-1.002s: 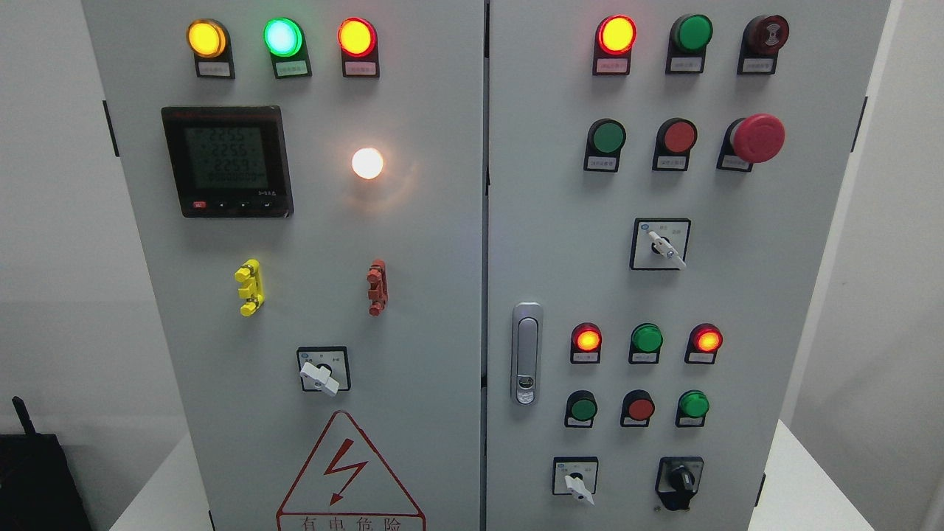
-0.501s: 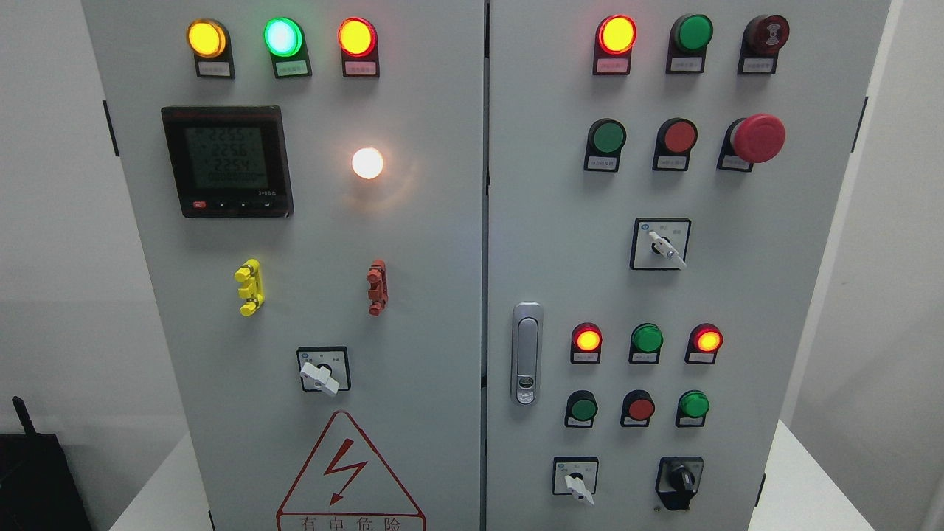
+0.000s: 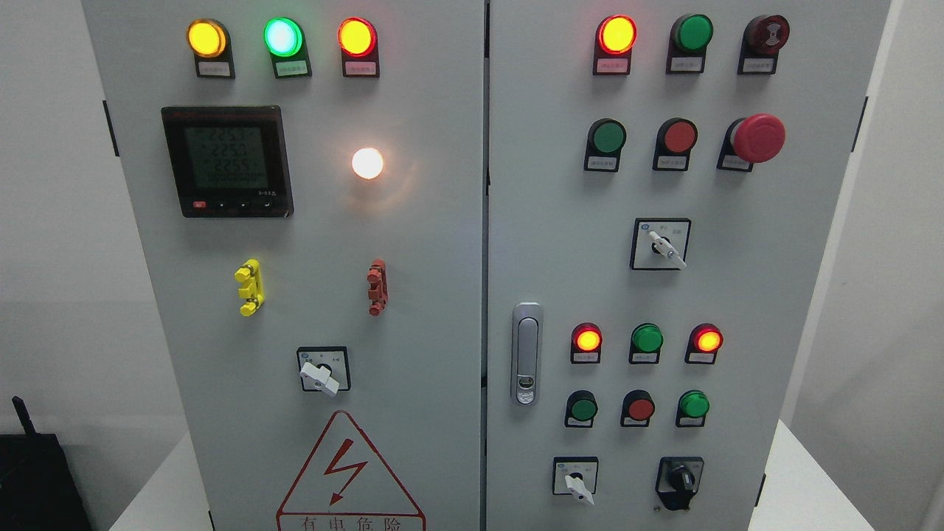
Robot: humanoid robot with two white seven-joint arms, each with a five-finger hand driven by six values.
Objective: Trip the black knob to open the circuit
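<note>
Neither robot hand in frame; finger state cannot be told. Black rotary knob (image 3: 680,481) sits low on the right door of the grey metal cabinet (image 3: 442,243), untouched. Left of knob: white-handled selector switch (image 3: 576,483). Above knob: round green pushbutton (image 3: 693,405). Far up-left of knob: silver door latch (image 3: 526,354).

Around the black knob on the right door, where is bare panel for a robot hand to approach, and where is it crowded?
Bare panel lies right of the black knob up to the door edge, and between it and the white selector switch. Above, the row of green and red buttons crowds it. No robot hand is in view.
</note>
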